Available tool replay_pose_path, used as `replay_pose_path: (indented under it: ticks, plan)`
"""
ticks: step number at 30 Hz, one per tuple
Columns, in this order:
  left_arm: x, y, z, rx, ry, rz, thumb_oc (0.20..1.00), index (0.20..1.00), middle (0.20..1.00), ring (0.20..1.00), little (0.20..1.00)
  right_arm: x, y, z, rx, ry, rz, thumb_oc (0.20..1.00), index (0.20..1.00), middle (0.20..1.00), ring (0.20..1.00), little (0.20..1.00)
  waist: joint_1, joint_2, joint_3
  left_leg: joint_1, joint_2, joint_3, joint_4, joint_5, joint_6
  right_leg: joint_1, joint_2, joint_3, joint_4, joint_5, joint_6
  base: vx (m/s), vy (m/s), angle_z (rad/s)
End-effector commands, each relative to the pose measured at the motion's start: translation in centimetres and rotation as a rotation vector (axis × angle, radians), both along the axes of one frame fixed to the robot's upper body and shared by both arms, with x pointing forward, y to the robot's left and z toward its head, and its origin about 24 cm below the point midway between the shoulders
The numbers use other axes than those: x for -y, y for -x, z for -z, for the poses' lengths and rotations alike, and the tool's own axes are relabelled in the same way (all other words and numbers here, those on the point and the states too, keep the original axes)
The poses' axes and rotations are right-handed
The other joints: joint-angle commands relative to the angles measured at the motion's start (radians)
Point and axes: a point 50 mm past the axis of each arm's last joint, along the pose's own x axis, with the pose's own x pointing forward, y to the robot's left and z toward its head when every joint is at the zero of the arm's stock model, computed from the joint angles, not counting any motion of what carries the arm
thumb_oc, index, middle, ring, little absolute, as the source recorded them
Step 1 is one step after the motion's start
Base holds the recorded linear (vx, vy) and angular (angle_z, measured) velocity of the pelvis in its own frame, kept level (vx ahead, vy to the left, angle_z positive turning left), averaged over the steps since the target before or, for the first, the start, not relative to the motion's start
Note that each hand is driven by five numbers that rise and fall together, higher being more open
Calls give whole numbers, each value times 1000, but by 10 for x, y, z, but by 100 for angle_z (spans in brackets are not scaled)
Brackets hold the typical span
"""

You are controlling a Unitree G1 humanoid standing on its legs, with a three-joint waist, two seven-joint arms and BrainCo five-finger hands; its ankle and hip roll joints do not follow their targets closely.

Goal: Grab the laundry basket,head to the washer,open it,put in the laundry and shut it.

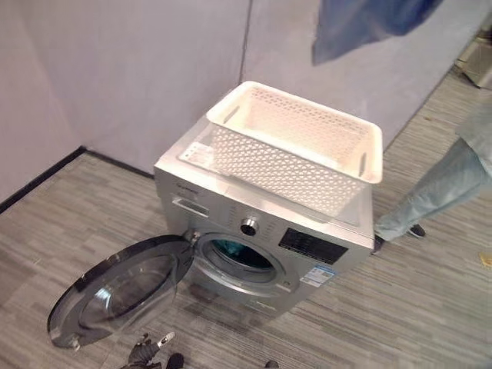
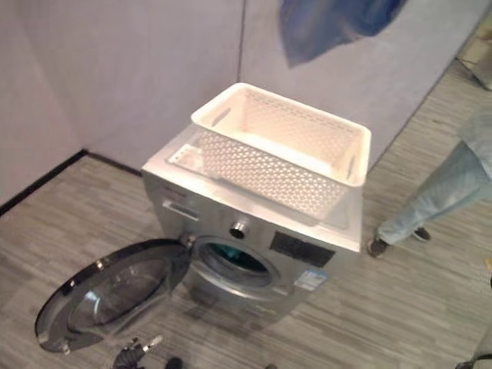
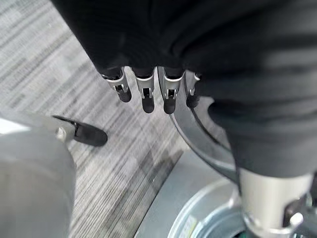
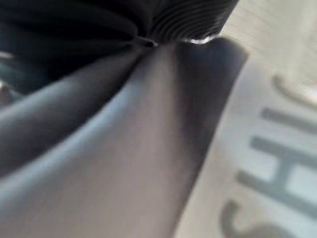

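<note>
Left hand (image 3: 148, 94) of ours hangs with fingers straight and relaxed, empty, above the striped grey floor (image 3: 39, 69) in the left wrist view. From the head we see the white perforated laundry basket (image 1: 296, 146) sitting on top of the silver washer (image 1: 231, 207), whose round glass door (image 1: 123, 288) lies swung wide toward eight o'clock. Blue laundry (image 1: 369, 23) hangs at one o'clock; a person's leg (image 1: 434, 192) stands at three. Our right wrist view shows bluish-grey cloth (image 4: 114, 163) pressed against the ribbed cover; whether the right hand grips it we cannot tell.
</note>
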Motion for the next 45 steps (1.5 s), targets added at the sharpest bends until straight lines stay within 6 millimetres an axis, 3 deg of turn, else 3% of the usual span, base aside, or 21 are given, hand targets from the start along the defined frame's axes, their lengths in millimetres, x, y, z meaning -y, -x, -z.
replay_pose_path:
  ticks: [1, 3, 5, 7, 8, 9, 10, 14, 15, 20, 25, 28, 32, 35, 37, 38, 39, 40, 42, 44, 45]
  plan:
    - [-6, -9, -1, -19, -38, 35, 1000, 1000, 1000, 1000, 1000, 19, 36, -15, 147, -34, 90, 200, 200, 200, 200, 200, 7, -7, -15, 23, -47, 25, 29, -108, 59, 57, -43, 16, 60, -146, 70, -3, 40, -27]
    - [-6, -5, 0, -31, -33, 16, 1000, 1000, 1000, 1000, 1000, 23, 41, 5, 140, -38, 92, 200, 200, 200, 200, 200, -5, -6, -17, 30, -48, 43, 31, -113, 64, 46, -47, 38, 58, -136, 74, -36, 44, -43]
    - [-1, 2, 4, -55, -10, -22, 1000, 1000, 1000, 1000, 1000, 22, 43, 50, 92, -50, 50, 200, 200, 200, 200, 200, -28, 1, -15, 37, -53, 72, 33, -111, 71, 24, -53, 70, 60, -119, 78, -49, 57, -48]
    - [8, 5, 8, -63, 22, -43, 1000, 1000, 1000, 1000, 1000, 10, 39, 121, -30, -126, -38, 200, 200, 200, 200, 200, -45, 20, -10, 55, -56, 105, 33, -119, 80, 11, -57, 103, 61, -110, 82, -3, 60, -59]
    - [10, 4, 7, -55, 25, -42, 1000, 1000, 1000, 1000, 1000, 5, 37, 139, -76, -151, -65, 200, 200, 200, 200, 200, -49, 25, -7, 60, -57, 113, 32, -121, 82, 7, -58, 112, 61, -108, 83, -2, 36, -54]
    - [8, 5, 7, -58, 21, -41, 1000, 1000, 1000, 1000, 1000, 5, 38, 140, -79, -155, -64, 200, 200, 200, 200, 200, -46, 21, -9, 62, -57, 116, 32, -121, 82, 7, -58, 115, 61, -108, 83, -17, 29, -69]
    - [12, 1, 7, -38, 34, -45, 1000, 1000, 1000, 1000, 1000, -8, 31, 173, -197, -202, -159, 200, 200, 200, 200, 200, -55, 30, -1, 68, -58, 128, 34, -123, 86, -1, -59, 130, 62, -105, 81, -22, 25, -65]
    - [16, 1, 8, -42, 42, -7, 1000, 1000, 1000, 1000, 1000, -44, 27, 237, -469, -274, -404, 200, 200, 200, 200, 200, -76, 42, 11, 79, -60, 140, 37, -128, 87, -3, -63, 140, 67, -110, 82, 16, 18, -20]
    - [16, 0, 8, -39, 45, 3, 1000, 1000, 1000, 1000, 1000, -60, 28, 265, -611, -301, -518, 200, 200, 200, 200, 200, -81, 46, 20, 78, -60, 141, 39, -126, 85, -4, -65, 140, 71, -110, 81, -21, 7, 6]
    - [13, -5, 5, -13, 46, 28, 1000, 1000, 1000, 1000, 1000, -104, 41, 337, -996, -393, -870, 200, 200, 200, 200, 200, -96, 59, 36, 70, -60, 139, 41, -115, 77, -10, -77, 126, 79, -112, 82, -14, 2, 3]
    - [21, -23, -1, 86, 70, 68, 1000, 1000, 1000, 1000, 1000, -122, 61, 414, -1377, -490, -948, 200, 200, 200, 200, 200, -87, 86, 81, 48, -57, 120, 48, -100, 66, -8, -90, 96, 80, -115, 80, -21, -10, 14]
    - [24, -29, -4, 125, 84, 82, 1000, 1000, 1000, 1000, 1000, -126, 69, 445, -1529, -508, -922, 200, 200, 200, 200, 200, -77, 101, 113, 21, -58, 106, 51, -89, 62, -15, -98, 76, 79, -114, 79, -58, -7, 24]
    - [27, -35, -7, 161, 91, 86, 1000, 1000, 1000, 1000, 1000, -128, 74, 471, -1661, -517, -883, 200, 200, 200, 200, 200, -66, 120, 162, -24, -66, 92, 59, -78, 61, -43, -111, 65, 78, -103, 80, -106, 11, 11]
    - [28, -40, -9, 188, 99, 71, 1000, 1000, 1000, 1000, 1000, -130, 68, 478, -1681, -536, -875, 200, 200, 200, 200, 200, -59, 130, 192, -61, -73, 89, 70, -71, 61, -78, -118, 68, 80, -92, 81, -149, 24, 3]
    - [32, -51, -15, 247, 117, 59, 1000, 1000, 1000, 1000, 1000, -138, 53, 486, -1687, -587, -889, 200, 200, 200, 200, 200, -46, 147, 237, -136, -81, 90, 90, -56, 62, -149, -131, 78, 87, -74, 81, -233, 45, 1]
    - [38, -57, -17, 278, 135, 65, 1000, 1000, 1000, 1000, 1000, -146, 41, 489, -1682, -628, -894, 200, 200, 200, 200, 200, -37, 157, 259, -181, -84, 90, 101, -47, 63, -189, -136, 83, 90, -63, 81, -252, 73, 16]
    - [47, -68, -24, 339, 168, 72, 1000, 1000, 1000, 1000, 1000, -158, 12, 487, -1621, -734, -889, 200, 200, 200, 200, 200, -20, 178, 287, -243, -93, 88, 113, -33, 63, -238, -147, 82, 95, -53, 78, -246, 99, 19]
    - [56, -76, -31, 393, 204, 77, 1000, 1000, 1000, 1000, 1000, -166, -12, 477, -1547, -802, -892, 200, 200, 200, 200, 200, -7, 198, 310, -284, -97, 82, 119, -25, 63, -273, -160, 79, 103, -48, 77, -194, 97, 16]
    - [61, -83, -38, 440, 228, 90, 1000, 1000, 1000, 1000, 1000, -174, -39, 460, -1462, -845, -898, 200, 200, 200, 200, 200, 7, 218, 327, -327, -102, 81, 128, -18, 63, -312, -168, 79, 113, -44, 75, -131, 72, 18]
    - [68, -93, -48, 497, 259, 126, 1000, 1000, 1000, 1000, 1000, -189, -79, 427, -1307, -962, -928, 200, 200, 200, 200, 200, 39, 257, 366, -422, -113, 79, 163, -14, 56, -391, -178, 77, 144, -43, 73, -172, 63, 22]
    - [70, -94, -50, 504, 261, 144, 1000, 1000, 1000, 1000, 1000, -192, -85, 421, -1292, -963, -929, 200, 200, 200, 200, 200, 44, 263, 373, -445, -117, 77, 174, -13, 54, -408, -179, 75, 152, -43, 71, -125, 18, 11]
